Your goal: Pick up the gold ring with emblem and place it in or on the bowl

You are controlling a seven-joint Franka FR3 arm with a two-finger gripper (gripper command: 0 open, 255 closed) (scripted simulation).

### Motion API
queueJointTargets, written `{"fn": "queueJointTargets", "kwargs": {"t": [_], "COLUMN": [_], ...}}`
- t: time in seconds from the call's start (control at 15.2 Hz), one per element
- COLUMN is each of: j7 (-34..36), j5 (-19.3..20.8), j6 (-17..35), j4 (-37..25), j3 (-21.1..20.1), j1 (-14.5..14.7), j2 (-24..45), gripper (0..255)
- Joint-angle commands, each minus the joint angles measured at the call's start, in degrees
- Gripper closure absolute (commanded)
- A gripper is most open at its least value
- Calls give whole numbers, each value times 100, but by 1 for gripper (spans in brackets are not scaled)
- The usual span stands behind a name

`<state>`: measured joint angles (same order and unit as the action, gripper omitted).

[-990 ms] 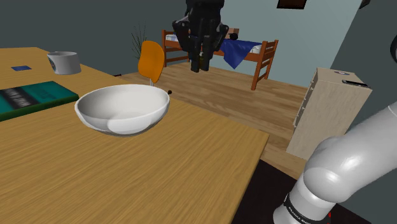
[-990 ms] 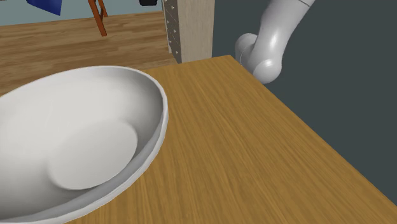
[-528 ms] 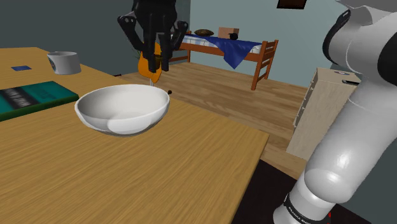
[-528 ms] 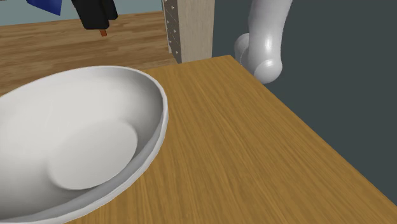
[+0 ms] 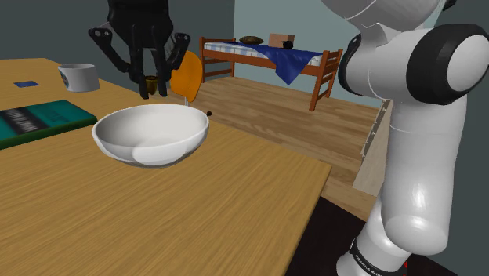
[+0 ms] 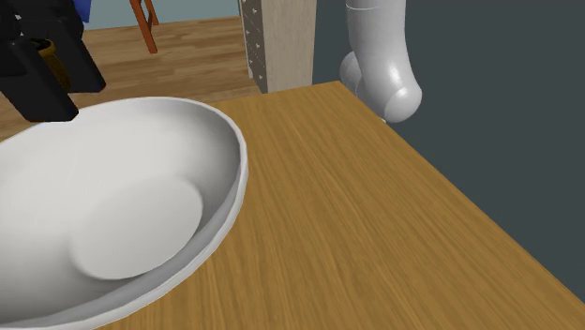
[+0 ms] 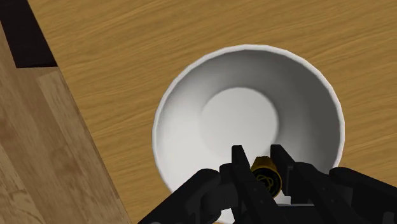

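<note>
Tool [image 5: 154, 90] clamped on the gold ring [image 7: 266, 174], hung over the white bowl [image 5: 117, 132] at the shoulder view's upper left; the bowl sat on the wooden surface [image 5: 172, 223].

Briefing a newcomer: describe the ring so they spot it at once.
Start at the wooden table and its big white bowl. Above the bowl hangs the black gripper. Clasped between its fingers is the ring: small and gold, amid white and black.
</note>
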<state>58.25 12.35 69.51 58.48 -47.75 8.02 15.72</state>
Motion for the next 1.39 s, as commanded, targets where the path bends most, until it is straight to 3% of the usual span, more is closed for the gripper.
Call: {"fn": "queueJointTargets", "kwargs": {"t": [0.0,0.53,1.06,1.12,1.32], "j7": [-33,-284,-284,-284,-284], "j5": [-123,-656,-655,-655,-655], "j6": [228,1201,1199,1199,1199], "j4": [329,1773,1770,1770,1770], "j3": [-3,49,52,52,52], "j1": [-143,-671,-667,-667,-667], "j2": [-136,-788,-787,-787,-787], "gripper": [255,255,255,0,0]}}
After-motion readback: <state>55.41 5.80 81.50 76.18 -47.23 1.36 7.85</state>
